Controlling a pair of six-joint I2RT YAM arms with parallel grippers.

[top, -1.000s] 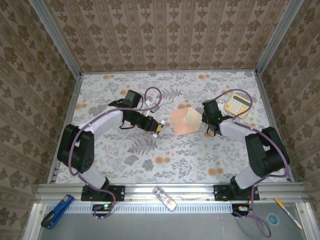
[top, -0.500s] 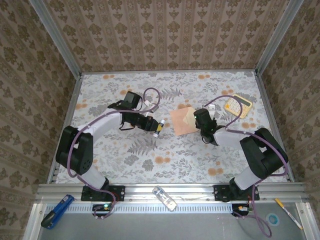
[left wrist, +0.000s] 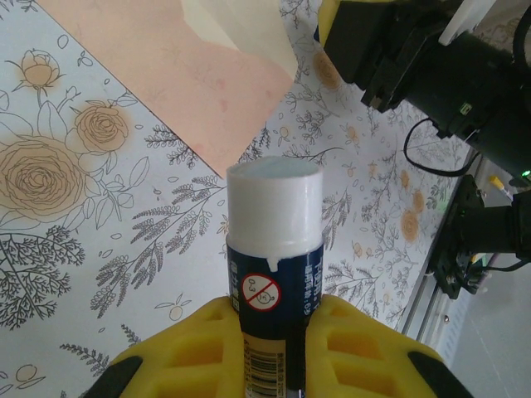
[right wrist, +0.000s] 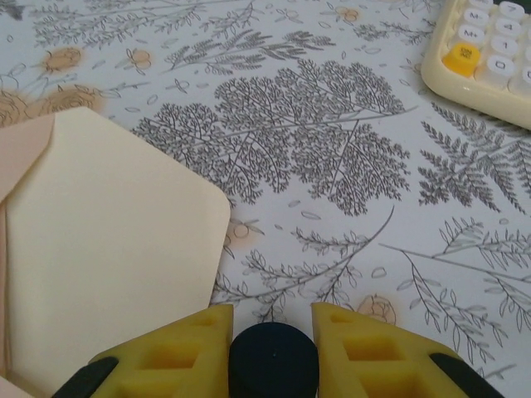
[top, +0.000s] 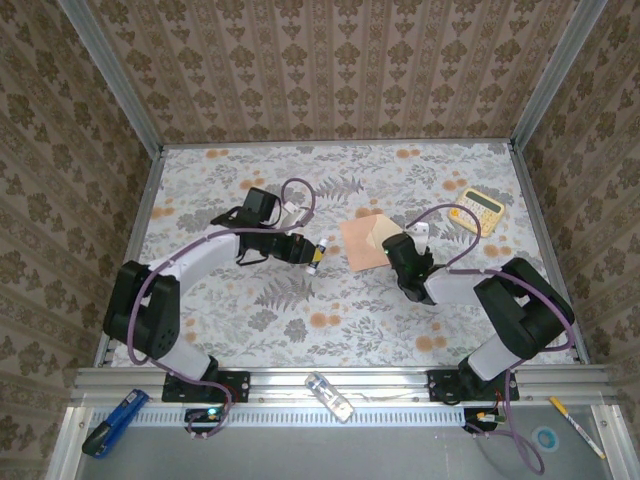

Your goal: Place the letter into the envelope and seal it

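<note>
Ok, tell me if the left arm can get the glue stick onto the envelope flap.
Probably yes: the flap lies open and uncovered, and only bare table and the flat envelope lie between it and the glue stick; the right arm sits at its edge.

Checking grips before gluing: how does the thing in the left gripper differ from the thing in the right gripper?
The left gripper holds a glue stick: tall, white-topped, navy-labelled. The right gripper holds a cap: short, round, plain dark. The glue stick juts well past its fingers; the cap does not. Both are clamped between yellow fingers.
</note>
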